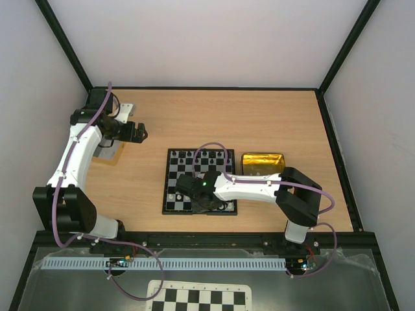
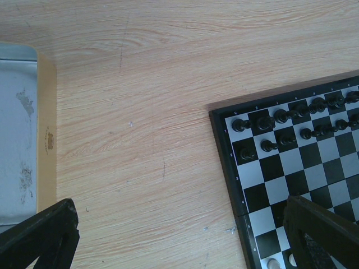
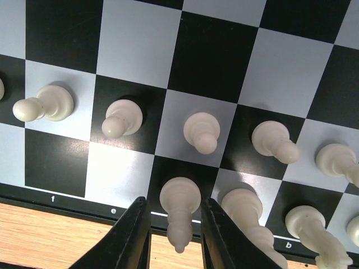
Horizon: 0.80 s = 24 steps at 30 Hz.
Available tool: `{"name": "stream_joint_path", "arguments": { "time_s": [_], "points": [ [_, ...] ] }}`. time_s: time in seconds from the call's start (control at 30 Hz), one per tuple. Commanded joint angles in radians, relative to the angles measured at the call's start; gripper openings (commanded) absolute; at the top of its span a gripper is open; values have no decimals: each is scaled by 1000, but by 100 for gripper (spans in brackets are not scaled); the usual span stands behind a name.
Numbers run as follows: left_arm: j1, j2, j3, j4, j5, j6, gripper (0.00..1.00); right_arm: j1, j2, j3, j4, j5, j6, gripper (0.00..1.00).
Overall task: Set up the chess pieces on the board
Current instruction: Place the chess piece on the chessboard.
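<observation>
The board [image 1: 178, 178] lies mid-table, with black chessmen [image 1: 198, 155] along its far rows. My right gripper [image 1: 206, 205] is low over the board's near edge. In the right wrist view its fingers [image 3: 132, 230] flank a tall white piece [image 3: 180, 202] that stands on a black back-row square [image 3: 207, 56]. A thin gap shows on the left side, so the gripper [image 3: 173, 200] is open. A row of white pawns [image 3: 202, 131] stands ahead, and more white pieces [image 3: 247, 210] stand to the right. My left gripper [image 1: 139, 133] hovers open over bare wood [image 2: 179, 241], left of the board [image 2: 221, 140].
A shiny gold tin tray [image 1: 262, 163] sits right of the board, beside the right arm. A shallow grey metal tin with tan outer sides [image 2: 17, 129] lies under the left arm at the far left. An unframed checker sheet [image 1: 198, 298] lies below the arm bases.
</observation>
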Motion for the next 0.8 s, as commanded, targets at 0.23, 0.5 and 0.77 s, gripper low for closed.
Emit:
{"name": "stream_joint_path", "arguments": {
  "time_s": [0.23, 0.5, 0.77],
  "points": [
    [-3, -8, 18, -9, 15, -4, 99, -23, -14, 47, -66, 57, 0, 24],
    [-3, -12, 18, -12, 17, -1, 99, -97, -85, 124, -169, 103, -32, 24],
    [-6, 5, 28, -20, 30, 4, 99, -298, -236, 164, -277, 152, -79, 26]
  ]
}}
